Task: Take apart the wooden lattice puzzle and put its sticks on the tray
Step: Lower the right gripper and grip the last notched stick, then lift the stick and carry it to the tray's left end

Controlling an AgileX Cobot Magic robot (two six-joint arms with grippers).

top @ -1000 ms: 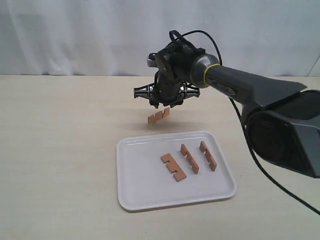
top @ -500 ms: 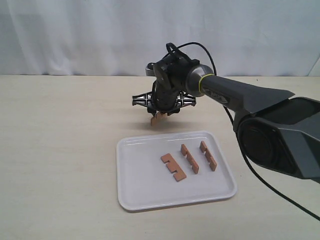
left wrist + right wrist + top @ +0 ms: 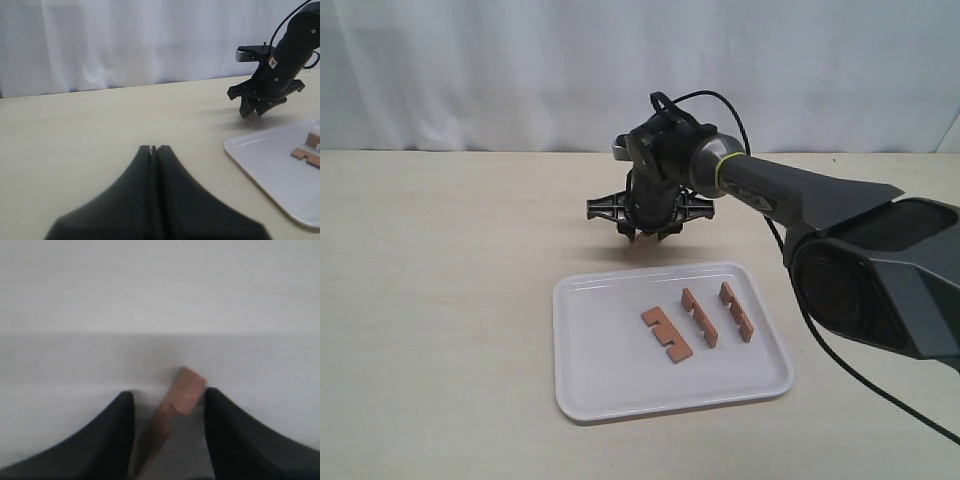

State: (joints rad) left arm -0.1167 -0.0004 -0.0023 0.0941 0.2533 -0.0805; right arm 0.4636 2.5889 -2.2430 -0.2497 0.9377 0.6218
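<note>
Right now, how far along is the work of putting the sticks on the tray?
Done: three sticks lie on the tray. In hand: the right gripper stands open around the fourth stick on the table. Left: grip it and carry it onto the tray.

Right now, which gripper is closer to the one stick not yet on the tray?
Right. The right gripper has its open jaws either side of that stick; the left gripper sits shut, well away across the table.

Three sticks (image 3: 698, 318) on white tray (image 3: 600, 350), fourth stick (image 3: 176, 407) outside
</note>
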